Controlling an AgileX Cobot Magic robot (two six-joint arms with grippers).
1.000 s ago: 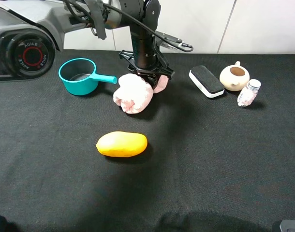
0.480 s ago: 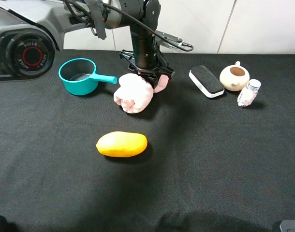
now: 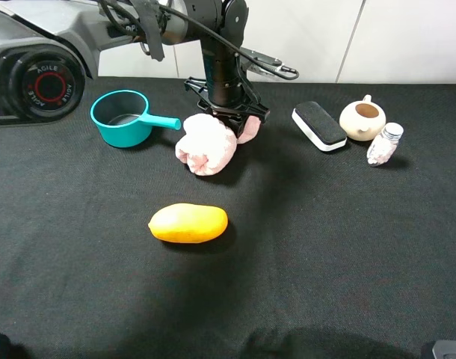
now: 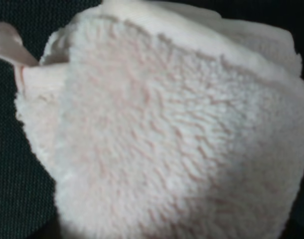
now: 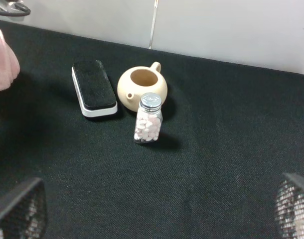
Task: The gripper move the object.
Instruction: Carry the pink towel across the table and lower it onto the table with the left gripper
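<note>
The object is two pale pink fluffy plush lumps, a big one (image 3: pixel 205 144) and a smaller one (image 3: pixel 249 129), resting on the black cloth at the back middle. My left gripper (image 3: pixel 232 116), black and pointing straight down, sits between the lumps and is closed on the join. In the left wrist view the plush (image 4: pixel 162 129) fills the frame and hides the fingers. An edge of the plush shows in the right wrist view (image 5: pixel 2 59). My right gripper (image 5: pixel 157 209) is open and empty, its fingertips (image 5: pixel 20 209) wide apart high over the cloth.
A yellow-orange mango (image 3: pixel 188 223) lies in front of the plush. A teal saucepan (image 3: pixel 123 117) stands to its left. A black board eraser (image 3: pixel 319 126), a cream teapot (image 3: pixel 362 118) and a small pill bottle (image 3: pixel 385 143) stand at the back right.
</note>
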